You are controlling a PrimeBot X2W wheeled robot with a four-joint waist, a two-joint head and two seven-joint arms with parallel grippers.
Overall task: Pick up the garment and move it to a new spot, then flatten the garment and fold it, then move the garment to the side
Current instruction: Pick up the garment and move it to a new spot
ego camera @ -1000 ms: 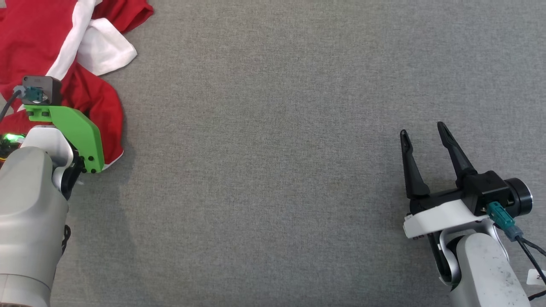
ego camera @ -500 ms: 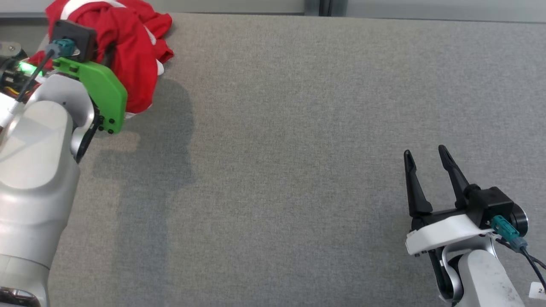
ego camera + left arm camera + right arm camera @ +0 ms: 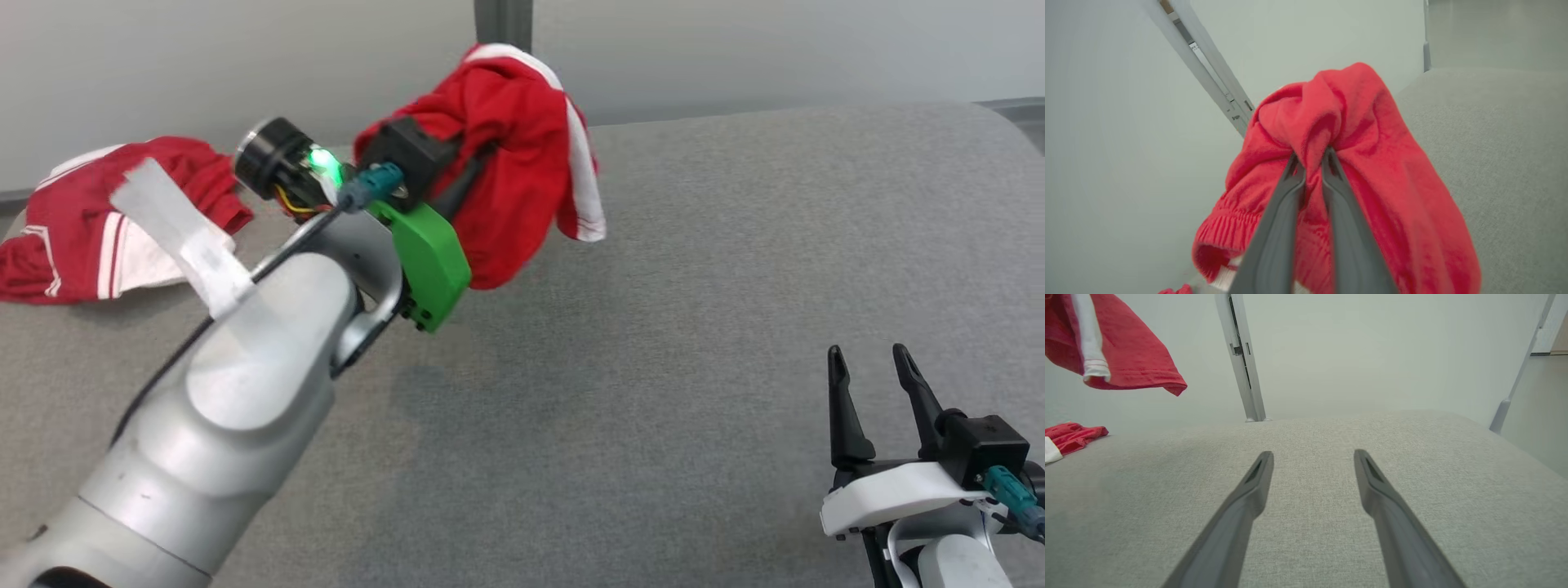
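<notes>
At far left a second red-and-white garment (image 3: 73, 237) lies bunched on the grey table (image 3: 694, 286). Centre-left, the left gripper (image 3: 1310, 157) pinches a fold of the red garment (image 3: 514, 147), held clear, bulk drooping right of the fingertips. Lower right, the right gripper (image 3: 867, 353) sits spread and empty, well apart; bare table lies between them.

Your left forearm (image 3: 245, 367) is silver-grey, with a green bracket (image 3: 429, 261), teal plug (image 3: 380, 181), black cable (image 3: 286, 251) and white tape (image 3: 184, 237); the right wrist wears a white bracket (image 3: 890, 494) below long dark fingers (image 3: 845, 408).
</notes>
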